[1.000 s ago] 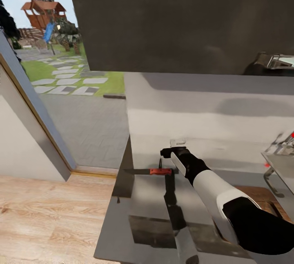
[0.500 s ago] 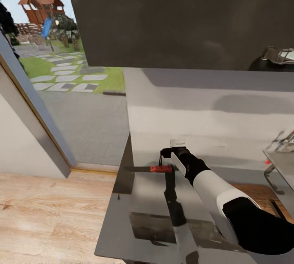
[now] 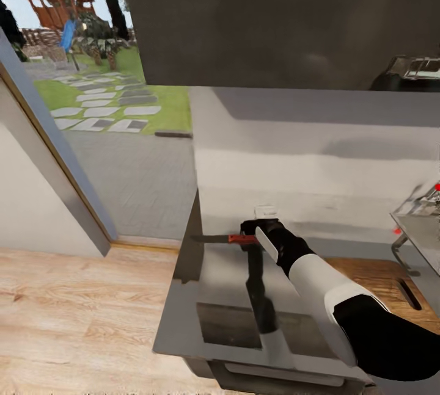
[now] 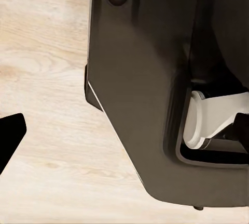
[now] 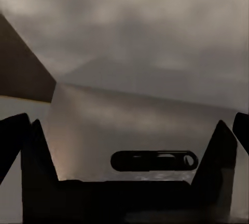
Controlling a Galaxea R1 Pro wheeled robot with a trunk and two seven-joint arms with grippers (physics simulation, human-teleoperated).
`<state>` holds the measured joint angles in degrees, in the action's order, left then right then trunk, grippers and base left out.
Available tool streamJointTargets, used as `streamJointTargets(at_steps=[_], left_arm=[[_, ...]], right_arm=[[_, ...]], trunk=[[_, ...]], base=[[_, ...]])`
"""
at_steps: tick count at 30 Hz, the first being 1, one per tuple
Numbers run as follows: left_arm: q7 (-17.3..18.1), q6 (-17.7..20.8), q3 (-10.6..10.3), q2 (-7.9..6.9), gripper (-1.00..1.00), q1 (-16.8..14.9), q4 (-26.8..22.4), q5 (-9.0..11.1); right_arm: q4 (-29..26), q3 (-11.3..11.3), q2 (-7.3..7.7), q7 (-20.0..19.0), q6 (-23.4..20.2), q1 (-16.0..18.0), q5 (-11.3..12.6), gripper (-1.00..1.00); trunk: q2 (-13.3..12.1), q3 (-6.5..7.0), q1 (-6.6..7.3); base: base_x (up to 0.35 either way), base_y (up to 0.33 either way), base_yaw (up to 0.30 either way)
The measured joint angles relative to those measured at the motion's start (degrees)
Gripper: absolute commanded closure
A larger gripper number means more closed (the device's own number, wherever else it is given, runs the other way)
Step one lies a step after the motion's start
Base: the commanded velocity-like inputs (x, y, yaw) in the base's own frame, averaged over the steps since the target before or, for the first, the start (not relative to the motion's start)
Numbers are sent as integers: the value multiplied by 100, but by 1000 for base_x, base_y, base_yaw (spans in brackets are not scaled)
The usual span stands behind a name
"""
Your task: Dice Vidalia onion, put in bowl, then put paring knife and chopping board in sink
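On countertop, paring knife just beside right gripper

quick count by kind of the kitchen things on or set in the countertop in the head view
Paring knife: 1
Chopping board: 1
Raised metal rack, at the right edge: 1
Total: 3

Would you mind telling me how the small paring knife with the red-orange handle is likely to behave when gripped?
The small red-orange-handled paring knife looks rigid and light. Lying flat on the glossy dark grey countertop, it may skid when nudged. Its slim handle probably leaves the right gripper little purchase.
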<state>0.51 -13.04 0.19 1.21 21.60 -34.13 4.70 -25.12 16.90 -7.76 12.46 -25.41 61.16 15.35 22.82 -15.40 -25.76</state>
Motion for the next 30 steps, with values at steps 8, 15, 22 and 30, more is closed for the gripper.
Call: streamJointTargets(at_steps=[8,15,22,30], left_arm=[[-1,0,1,0,-100,0,1,0],[-3,0,5,0,-100,0,0,0],[-3,0,2,0,-100,-1,1,0],[-1,0,-1,0,-100,-1,3,0]], right_arm=[[-127,3,-5,-12,-15,-1,35,-100],[-230,3,-3,-16,-11,-1,49,-100],[-251,7,-5,-17,-14,-2,45,-100],[-248,1,-10,-4,11,-1,39,-100]], trunk=[[2,-72,3],[2,-131,4],[2,-142,3],[1,-142,1]], base=[[-22,8,0],[26,0,0],[34,0,0],[-24,0,0]])
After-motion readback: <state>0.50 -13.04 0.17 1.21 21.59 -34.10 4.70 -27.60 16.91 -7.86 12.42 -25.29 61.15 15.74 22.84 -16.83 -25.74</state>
